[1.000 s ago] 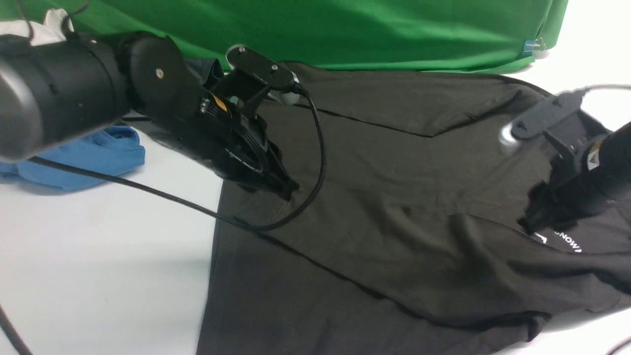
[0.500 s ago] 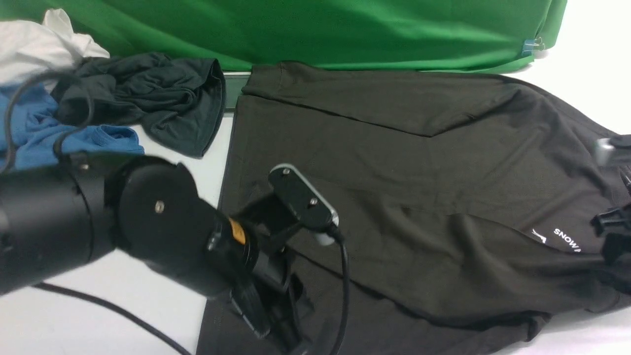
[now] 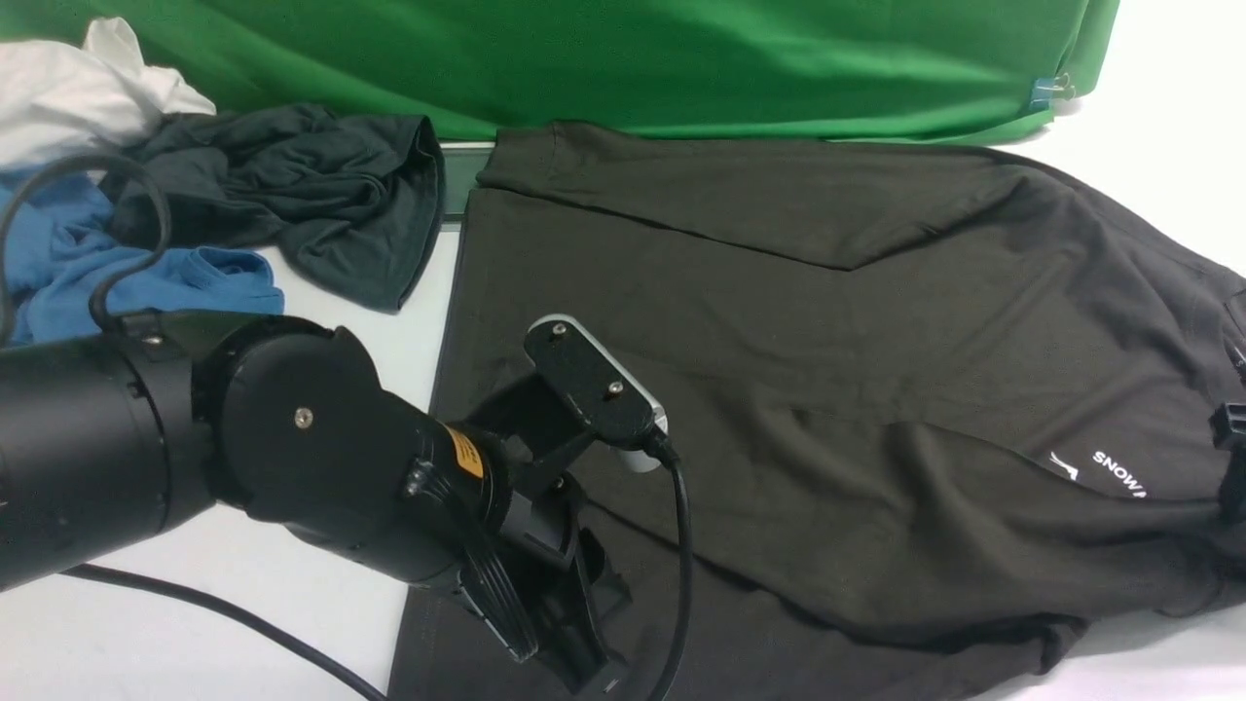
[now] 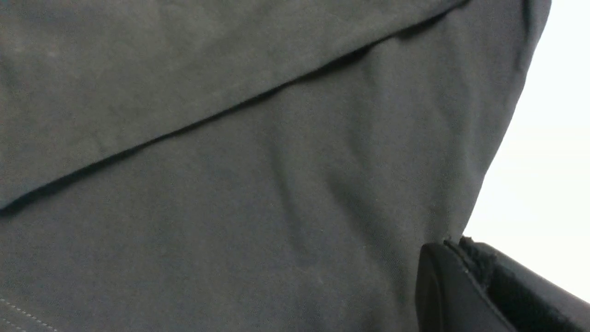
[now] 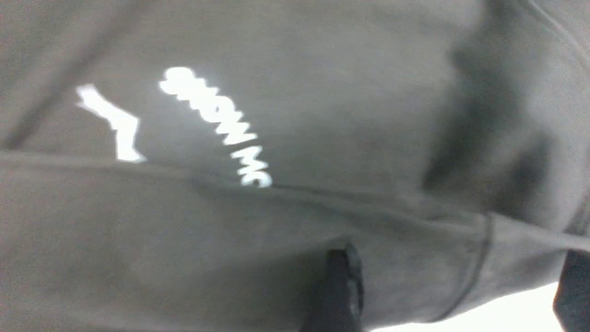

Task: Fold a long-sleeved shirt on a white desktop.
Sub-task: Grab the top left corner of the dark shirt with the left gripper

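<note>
While the long-sleeved shirt (image 3: 779,341) lies spread over the middle and right of the desk (image 3: 146,652), reaching back to the green backdrop (image 3: 633,58), I can see a far layer of it folded over the body. A second fold edge runs slantwise across its near part. Its white print (image 3: 1110,472) sits near the right edge of my front view, and the lettering is cut off by a fold of cloth just on its near side. My left arm comes in from the near left, and the left fingers (image 3: 584,652) are above the near left part of the shirt, close to its left edge. They are pressed together, but I cannot tell whether any cloth is pinched between them. Only black bits of the right arm show at the right edge of the front view. In the right wrist view the right fingers (image 5: 339,295) stand wide apart, with a hemmed band of the shirt showing between them. At the far left, apart from the shirt, lie a blackish-teal garment (image 3: 292,185), a blue garment (image 3: 58,263) and a white cloth (image 3: 68,88).
</note>
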Controlling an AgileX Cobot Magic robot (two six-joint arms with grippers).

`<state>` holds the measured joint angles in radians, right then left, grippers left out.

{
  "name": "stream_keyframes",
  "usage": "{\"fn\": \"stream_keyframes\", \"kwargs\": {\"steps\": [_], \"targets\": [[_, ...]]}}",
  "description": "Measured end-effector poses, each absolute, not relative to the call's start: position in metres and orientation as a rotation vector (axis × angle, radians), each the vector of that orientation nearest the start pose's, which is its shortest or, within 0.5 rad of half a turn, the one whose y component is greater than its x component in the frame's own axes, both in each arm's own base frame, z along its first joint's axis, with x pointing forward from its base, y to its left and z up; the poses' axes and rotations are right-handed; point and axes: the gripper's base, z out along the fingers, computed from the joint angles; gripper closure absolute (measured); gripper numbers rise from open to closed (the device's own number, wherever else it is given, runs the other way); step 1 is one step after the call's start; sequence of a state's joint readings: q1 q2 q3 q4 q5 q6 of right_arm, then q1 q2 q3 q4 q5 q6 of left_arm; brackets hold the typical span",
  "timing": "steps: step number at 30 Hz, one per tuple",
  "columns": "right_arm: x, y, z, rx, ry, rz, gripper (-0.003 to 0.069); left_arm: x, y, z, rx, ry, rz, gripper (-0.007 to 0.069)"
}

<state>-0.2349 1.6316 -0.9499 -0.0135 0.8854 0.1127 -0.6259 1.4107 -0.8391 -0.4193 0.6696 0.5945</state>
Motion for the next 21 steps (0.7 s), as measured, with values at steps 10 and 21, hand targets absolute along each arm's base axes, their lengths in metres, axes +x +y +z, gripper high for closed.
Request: {"fn": "stream_keyframes", "kwargs": {"steps": [10,21], "targets": [[0.282,-0.067,0.176,0.611,2.982,0.041,0.0203,0.2,-0.174,0.232,1.216,2.412,-0.475,0.0606],[0.283,-0.067,0.161,0.488,3.056,0.046,0.0572,0.2,-0.174,0.232,1.216,2.413,-0.476,0.0606]]}}
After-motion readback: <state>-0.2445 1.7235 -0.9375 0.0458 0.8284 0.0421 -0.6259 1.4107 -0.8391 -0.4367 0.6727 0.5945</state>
